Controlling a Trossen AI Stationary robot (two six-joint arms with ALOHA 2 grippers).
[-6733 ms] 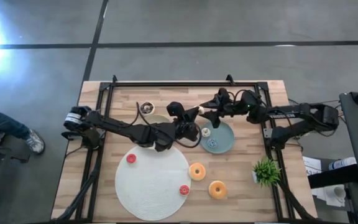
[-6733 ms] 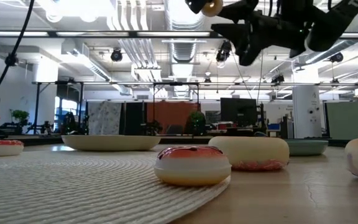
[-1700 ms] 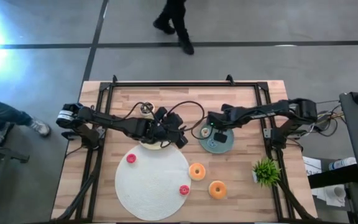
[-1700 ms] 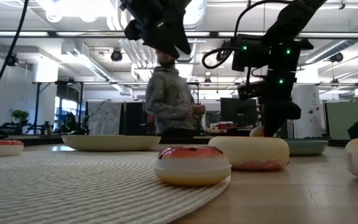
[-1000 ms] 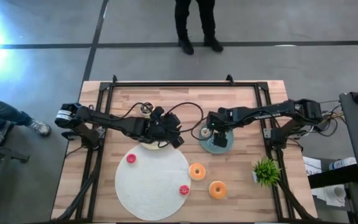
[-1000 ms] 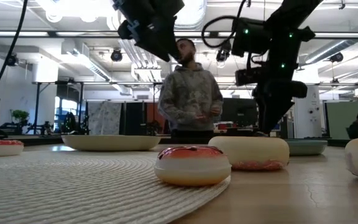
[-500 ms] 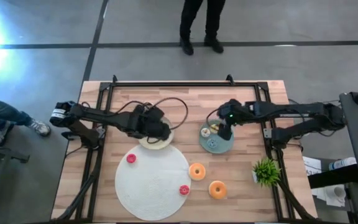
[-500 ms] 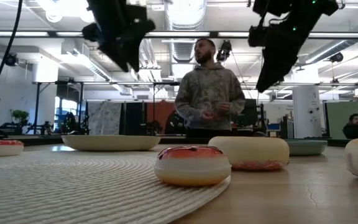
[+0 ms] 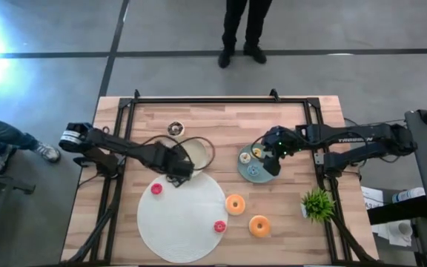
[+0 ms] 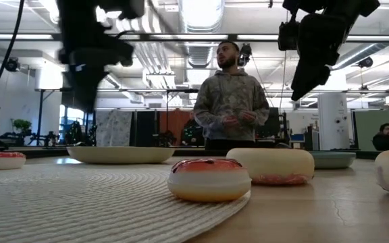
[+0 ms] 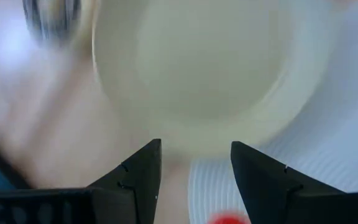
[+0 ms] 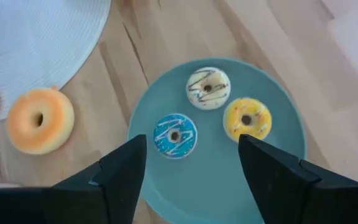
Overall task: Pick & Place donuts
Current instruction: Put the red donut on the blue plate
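Plastic-looking donuts seemed light, stiff and slick, best pinched across the ring: three sat on the teal plate [image 12: 291, 149] under the open, empty right hand [image 12: 191, 168], others on the tabletop [image 9: 221, 122], while the left hand [image 11: 194, 165] hung open and empty.

Open-plan robotics lab

Exposed ceiling ducts [image 10: 201, 50], monitors [image 10: 258, 121] on desks, polished concrete floor [image 9: 213, 67], a person [image 10: 234, 101] standing by.

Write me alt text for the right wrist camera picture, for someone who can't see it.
Three small donuts, one white with dark drizzle, one yellow and one blue, sit apart on a teal plate, seen between the right gripper's two open dark fingers. An orange donut lies on the wooden table beside the plate, near the edge of a white woven mat.
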